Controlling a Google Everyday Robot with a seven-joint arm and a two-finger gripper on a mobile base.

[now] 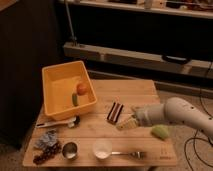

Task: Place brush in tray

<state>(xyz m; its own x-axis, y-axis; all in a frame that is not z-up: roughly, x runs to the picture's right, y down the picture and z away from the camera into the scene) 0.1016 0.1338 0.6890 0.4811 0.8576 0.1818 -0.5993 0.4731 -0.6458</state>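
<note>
Nothing done yet: brush [56, 123] lies on the worktop [135, 92], just beside the tray [57, 82]. Your end effector [126, 124] hangs well off to the right, and it's open.

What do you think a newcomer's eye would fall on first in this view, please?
The yellow-orange tray at the back left of the wooden table stands out most, with an orange fruit inside it. Next comes the robot's white arm, extending in from the right, its tool well above the table beside a dark red-striped block. The white-handled brush lies on the table just in front of the tray.
</note>
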